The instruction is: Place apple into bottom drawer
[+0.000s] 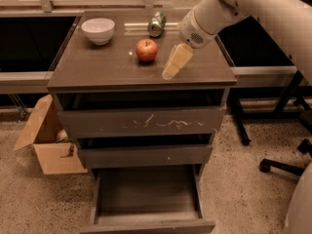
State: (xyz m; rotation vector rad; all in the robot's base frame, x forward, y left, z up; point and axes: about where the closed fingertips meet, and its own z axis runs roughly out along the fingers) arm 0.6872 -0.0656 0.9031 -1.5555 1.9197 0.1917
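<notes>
red apple (146, 49), yellowish patches, on the cabinet top (97, 67) — gripper (168, 73) near it, its state unclear.

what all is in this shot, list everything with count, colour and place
apple: 1, red, centre of cabinet top
bowl: 1, white, back left of cabinet top
can: 1, greenish, on its side at the back, behind the apple
cabinet: 1, dark grey-brown, middle of view
top drawer: 1, white scratches on front
middle drawer: 1, below it
bottom drawer: 1, lowest, pulled open
cardboard box: 1, brown, floor at left
chair base: 1, black, floor at right
arm: 1, white, from upper right
gripper: 1, yellowish, over cabinet top right of the apple, apart from it
</notes>
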